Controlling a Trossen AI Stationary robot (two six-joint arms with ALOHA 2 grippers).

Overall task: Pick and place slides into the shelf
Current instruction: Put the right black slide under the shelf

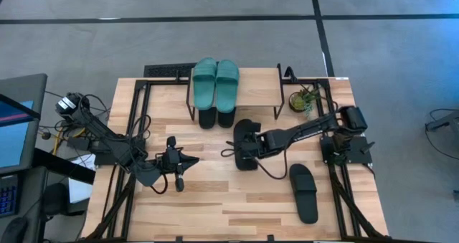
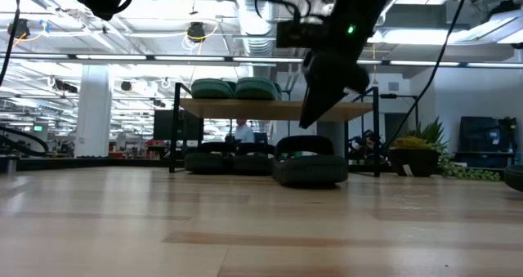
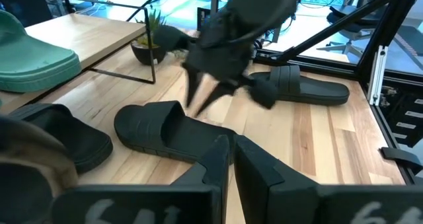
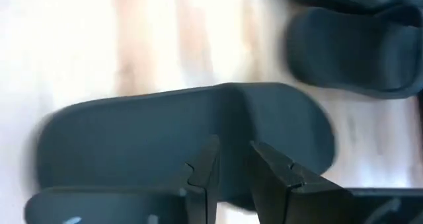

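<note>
A teal pair of slides (image 1: pixel 215 82) lies on the top board of the shelf (image 1: pixel 251 85). Two black slides (image 1: pixel 207 118) lie on the table under it, heels sticking out toward the near edge. A third black slide (image 3: pixel 158 128) lies flat on the table in front of the shelf's right half. My right gripper (image 3: pixel 201 102) hovers just above it, slanting down, fingers open and clear of its strap (image 4: pixel 132 131). A fourth black slide (image 1: pixel 303 193) lies near the right front corner. My left gripper (image 1: pixel 176 164) waits shut, left of centre.
A small potted plant (image 1: pixel 303 99) stands beside the shelf's right legs. Black frame rails run along the table's left and right edges (image 1: pixel 344 193). Bare wood lies between the two grippers and along the near edge (image 1: pixel 229 207).
</note>
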